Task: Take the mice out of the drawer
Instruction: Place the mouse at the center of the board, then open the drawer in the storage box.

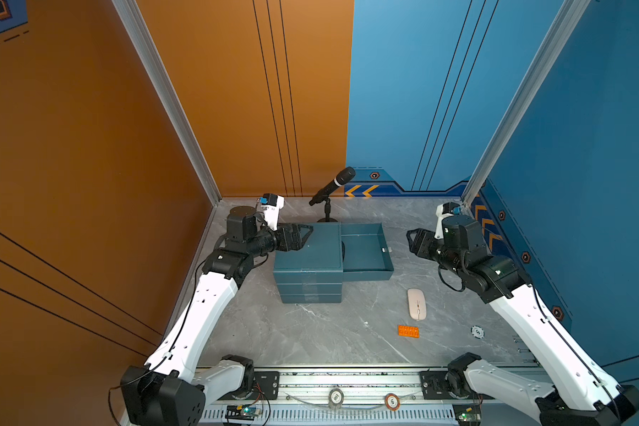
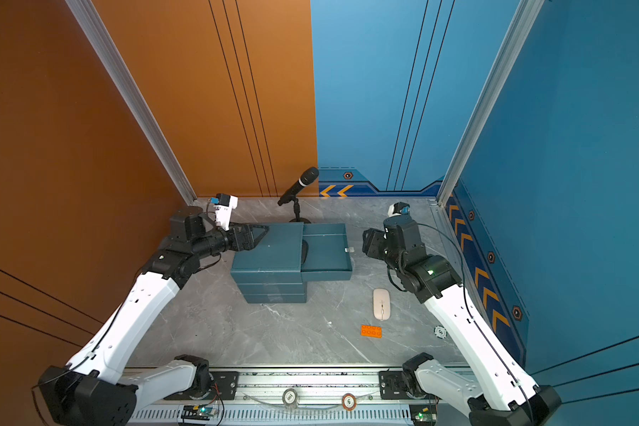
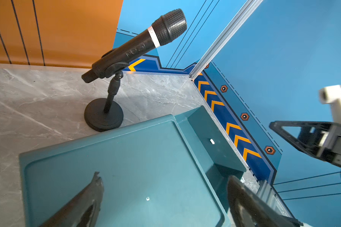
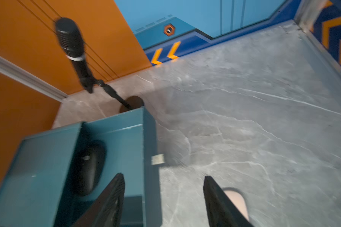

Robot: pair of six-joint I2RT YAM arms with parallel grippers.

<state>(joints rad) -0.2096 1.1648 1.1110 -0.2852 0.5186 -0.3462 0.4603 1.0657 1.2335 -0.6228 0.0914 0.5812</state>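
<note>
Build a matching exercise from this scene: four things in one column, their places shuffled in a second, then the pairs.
Things
1. pale mouse
2. black mouse
3. orange plate
4. microphone

Places
A. on its stand behind the cabinet
B. inside the open drawer, partly under the cabinet top
C. flat on the table, nearest the front edge
D. on the table, between the drawer and the studded piece

Pairs: 1-D, 2-B, 3-C, 4-A
</note>
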